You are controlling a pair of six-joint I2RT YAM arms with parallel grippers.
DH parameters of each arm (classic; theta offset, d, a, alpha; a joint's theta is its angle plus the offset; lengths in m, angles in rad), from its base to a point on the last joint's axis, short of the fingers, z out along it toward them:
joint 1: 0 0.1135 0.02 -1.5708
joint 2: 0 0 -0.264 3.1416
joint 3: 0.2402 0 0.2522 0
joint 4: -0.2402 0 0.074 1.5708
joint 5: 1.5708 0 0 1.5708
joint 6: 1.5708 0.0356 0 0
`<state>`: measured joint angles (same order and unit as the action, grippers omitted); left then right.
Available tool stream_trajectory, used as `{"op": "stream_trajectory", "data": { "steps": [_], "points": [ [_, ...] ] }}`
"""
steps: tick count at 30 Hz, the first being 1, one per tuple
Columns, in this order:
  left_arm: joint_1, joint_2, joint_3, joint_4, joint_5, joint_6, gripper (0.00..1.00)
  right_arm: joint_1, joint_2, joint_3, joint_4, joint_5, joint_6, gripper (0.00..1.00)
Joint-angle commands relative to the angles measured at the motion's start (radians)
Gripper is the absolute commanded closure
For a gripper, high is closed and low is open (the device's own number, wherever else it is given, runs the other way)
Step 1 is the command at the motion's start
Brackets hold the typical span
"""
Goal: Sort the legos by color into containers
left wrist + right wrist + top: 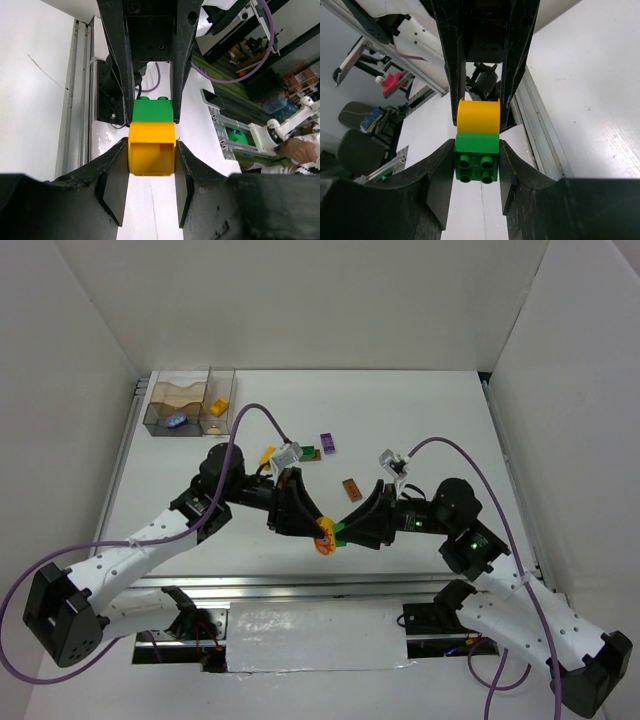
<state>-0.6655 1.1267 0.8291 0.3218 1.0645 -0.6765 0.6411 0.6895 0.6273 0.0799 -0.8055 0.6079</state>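
Left hand [151, 165]: we see it pinching the yellow brick [151, 152] between its fingers.
Right hand [476, 162]: clamped on the green brick [476, 152], which we see joined to the yellow one.
Meeting place: low in the middle of the top view.
Containers [182, 372]: upper left; purple-blue piece [176, 421] in the wider bin, yellow piece [217, 406] in the narrower.
Loose: we count a purple brick [327, 443] and a brown brick [350, 488] mid-frame on the surface [430, 420].
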Motion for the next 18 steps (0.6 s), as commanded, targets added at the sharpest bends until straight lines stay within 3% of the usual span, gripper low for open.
{"op": "stream_trajectory", "data": {
  "steps": [1,9,18],
  "points": [
    [0.001,0.002,0.07,0.022,-0.037,0.045,1.0,0.008,-0.041,-0.024,0.004,-0.004,-0.063,1.0],
    [0.017,-0.01,0.08,-0.016,-0.037,0.068,1.0,-0.011,-0.071,0.032,-0.117,-0.017,-0.218,1.0],
    [0.044,-0.033,0.077,0.036,-0.003,0.028,1.0,-0.15,-0.111,-0.02,0.018,-0.253,-0.181,1.0]
  ]
}}
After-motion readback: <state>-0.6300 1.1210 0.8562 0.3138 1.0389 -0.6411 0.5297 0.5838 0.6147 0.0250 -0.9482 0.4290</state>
